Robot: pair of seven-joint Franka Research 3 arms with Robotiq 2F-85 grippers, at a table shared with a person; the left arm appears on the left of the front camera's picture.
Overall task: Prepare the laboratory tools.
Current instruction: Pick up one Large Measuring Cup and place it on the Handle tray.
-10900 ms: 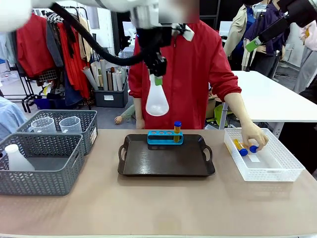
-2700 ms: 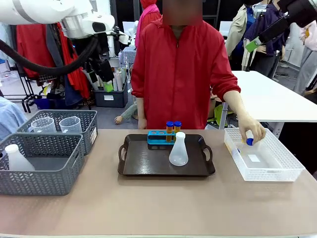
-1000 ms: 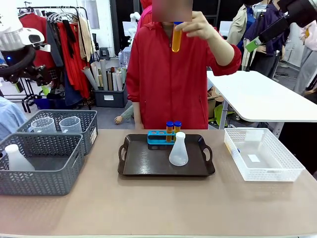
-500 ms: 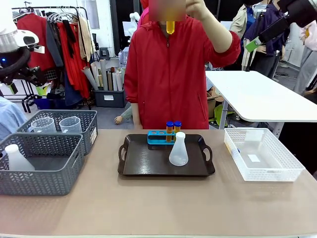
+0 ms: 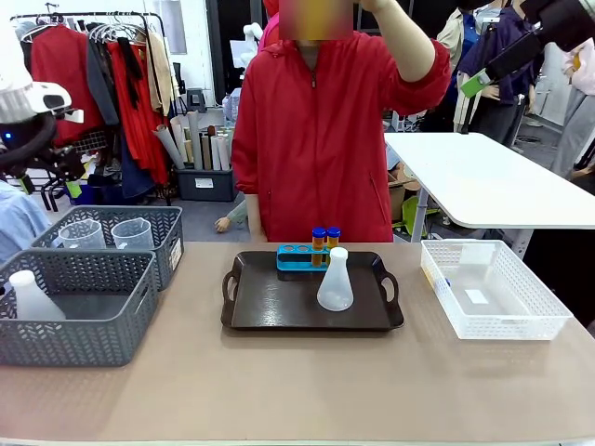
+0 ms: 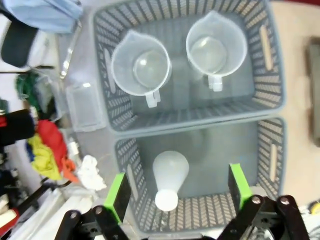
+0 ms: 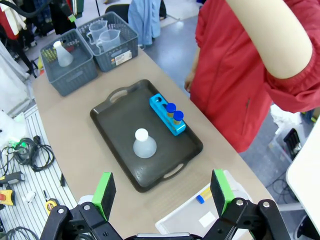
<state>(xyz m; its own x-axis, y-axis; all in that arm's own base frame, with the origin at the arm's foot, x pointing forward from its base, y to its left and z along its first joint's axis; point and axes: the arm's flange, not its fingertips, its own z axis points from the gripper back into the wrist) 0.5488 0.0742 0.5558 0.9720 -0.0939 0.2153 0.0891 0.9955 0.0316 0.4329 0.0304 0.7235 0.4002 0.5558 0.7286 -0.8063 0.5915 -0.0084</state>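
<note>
Blue-capped tubes (image 5: pixel 333 238), two of them holding yellow-orange liquid, stand upright side by side in the 3 o'clock end of the small blue rack (image 5: pixel 296 257). The rack sits at the 12 o'clock edge of a dark tray (image 5: pixel 279 307) in the middle of the counter (image 5: pixel 297 390). A translucent conical flask (image 5: pixel 335 283) stands upright on the tray just beside the rack, at about its 4 o'clock.

At the tray's 9 o'clock are two grey baskets. The far basket (image 5: pixel 172 251) holds two clear handled beakers (image 5: pixel 82 234), and the near basket (image 5: pixel 84 334) holds a second flask (image 5: pixel 33 299). At the tray's 3 o'clock is a white lattice bin (image 5: pixel 521 321), where a third tube (image 7: pixel 202 196) lies on its side.

The left claw (image 6: pixel 178 192) hangs above the baskets, over the near one, with its green-padded fingers spread wide and nothing between them. The right claw (image 7: pixel 162 191) is held high over the counter, its fingers likewise apart and empty.

A person in a red jacket (image 5: pixel 316 139) stands at the 12 o'clock side with one forearm (image 5: pixel 409 46) raised; the hand runs off the top edge.
</note>
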